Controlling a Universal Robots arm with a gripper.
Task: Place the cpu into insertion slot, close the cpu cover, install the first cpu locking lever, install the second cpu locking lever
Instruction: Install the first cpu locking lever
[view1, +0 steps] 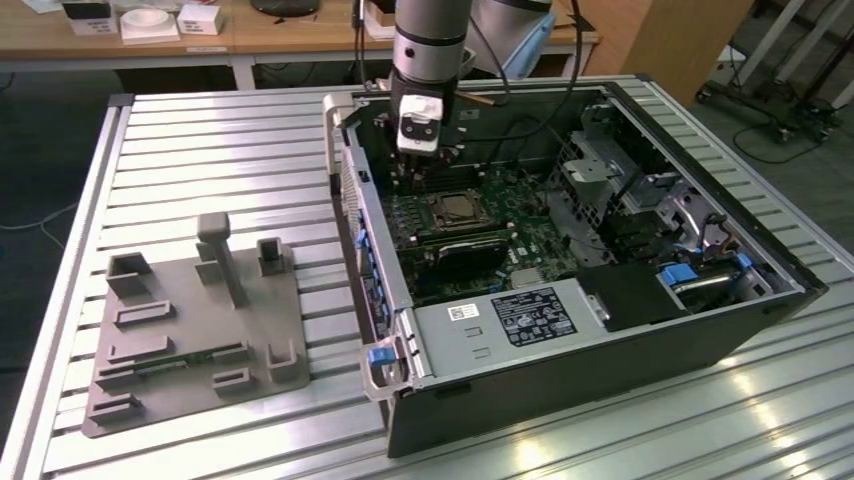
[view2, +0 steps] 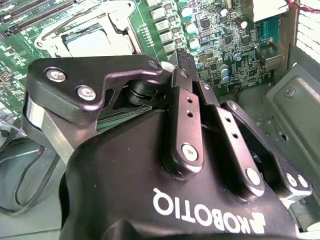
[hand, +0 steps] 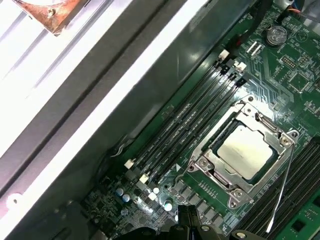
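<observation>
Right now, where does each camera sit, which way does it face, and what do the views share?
Exterior view: off the arm, high up, looking down into the open computer case on the slatted table; the arm reaches into it.
Second wrist view: on the wrist, looking past the shut jaws at the green board.
First wrist view: on the wrist, facing the cpu under its cover; the jaws' tips show.
Shared: all three show the cpu.

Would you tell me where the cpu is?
In the first wrist view, the cpu sits in the insertion slot, framed by the cpu cover, beside the memory slots.
</observation>
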